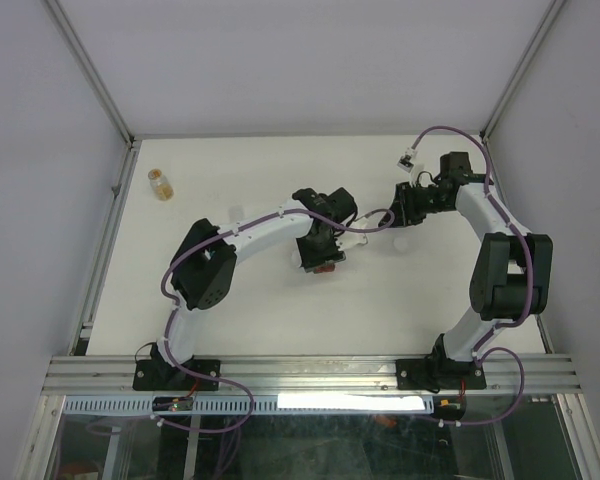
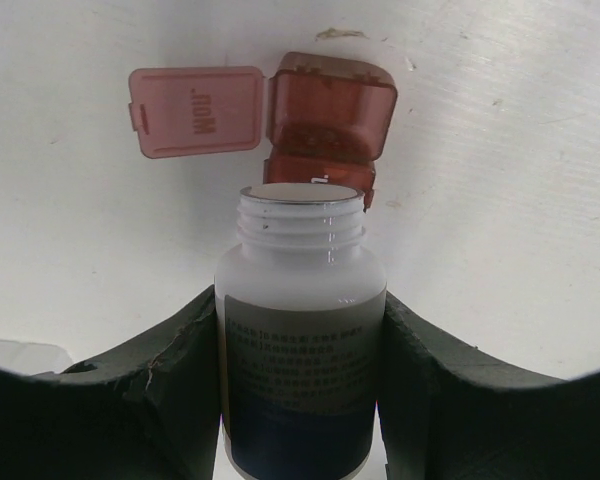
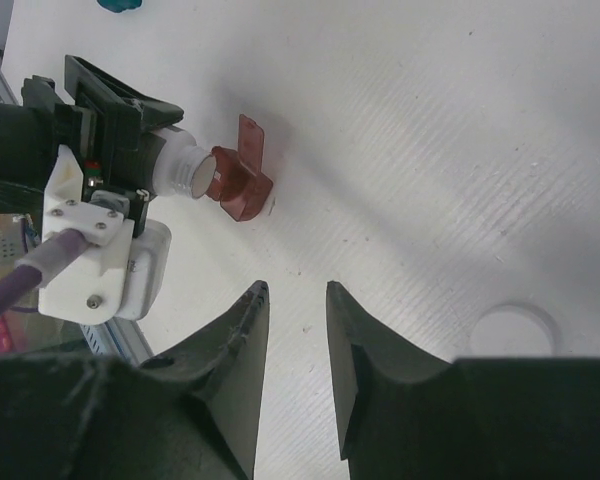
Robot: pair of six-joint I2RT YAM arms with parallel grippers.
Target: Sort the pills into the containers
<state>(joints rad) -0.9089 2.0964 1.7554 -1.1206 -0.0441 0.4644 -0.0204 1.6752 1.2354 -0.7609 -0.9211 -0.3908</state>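
white bench point(image 1: 380, 300). left pincer point(image 2: 300, 305): clamped around an uncapped, tipped white bottle point(image 2: 302, 250). right pincer point(image 3: 295, 295): jaws slightly parted, holding nothing, above the bench. dark red container point(image 2: 330, 115): on the bench at the bottle's mouth, one lid point(image 2: 195, 112) swung open. white cap point(image 3: 515, 330): lying near the right pincer.

This looks like a robot lab cell: a white bench point(image 1: 250, 325) walled by plain grey panels point(image 1: 35, 150), with aluminium rails point(image 1: 310, 372) along its near edge.
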